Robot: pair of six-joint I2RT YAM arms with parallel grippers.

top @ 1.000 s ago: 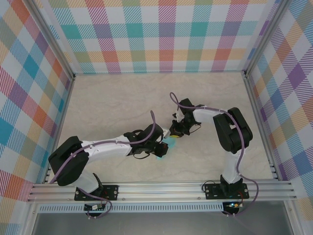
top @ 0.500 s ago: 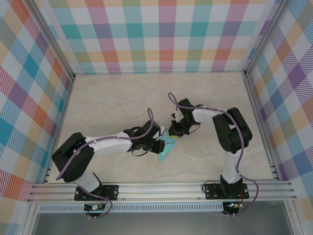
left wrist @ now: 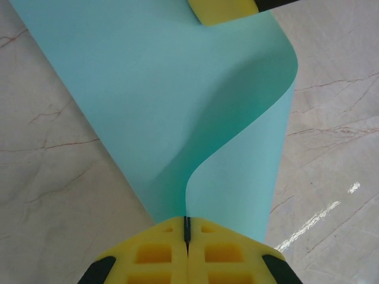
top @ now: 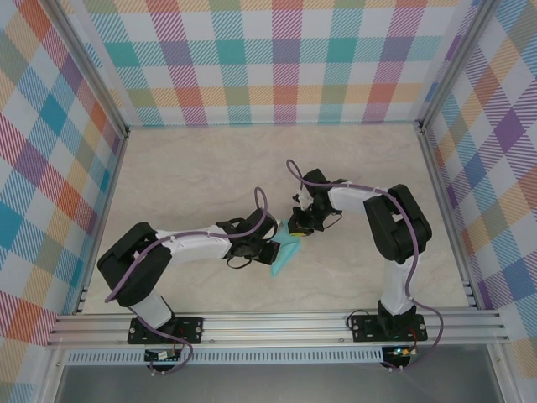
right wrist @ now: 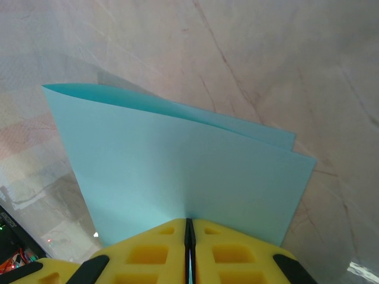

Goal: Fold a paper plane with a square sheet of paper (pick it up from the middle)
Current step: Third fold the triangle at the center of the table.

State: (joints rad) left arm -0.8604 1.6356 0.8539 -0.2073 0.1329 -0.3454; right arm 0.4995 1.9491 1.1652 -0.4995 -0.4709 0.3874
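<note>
The square sheet of paper (top: 286, 253) is light teal and bent over on itself between both arms, just above the middle of the table. My left gripper (left wrist: 187, 228) is shut on one edge of the paper (left wrist: 177, 118), which curls up and over in a loose loop. The right gripper (right wrist: 189, 229) is slightly open around the opposite edge of the paper (right wrist: 183, 165), which stands doubled with two layers showing. From above, the left gripper (top: 273, 250) and right gripper (top: 296, 229) sit close together over the sheet. A yellow pad of the right gripper (left wrist: 225, 9) shows at the paper's far end.
The marble-patterned tabletop (top: 193, 176) lies open to the left and behind the arms. Plaid walls (top: 277, 59) and aluminium rails (top: 277, 323) enclose the workspace on all sides.
The left arm has swung its gripper slightly left and away from the right gripper, and the paper still sticks out about as far toward the table's front. The right gripper has barely shifted.
</note>
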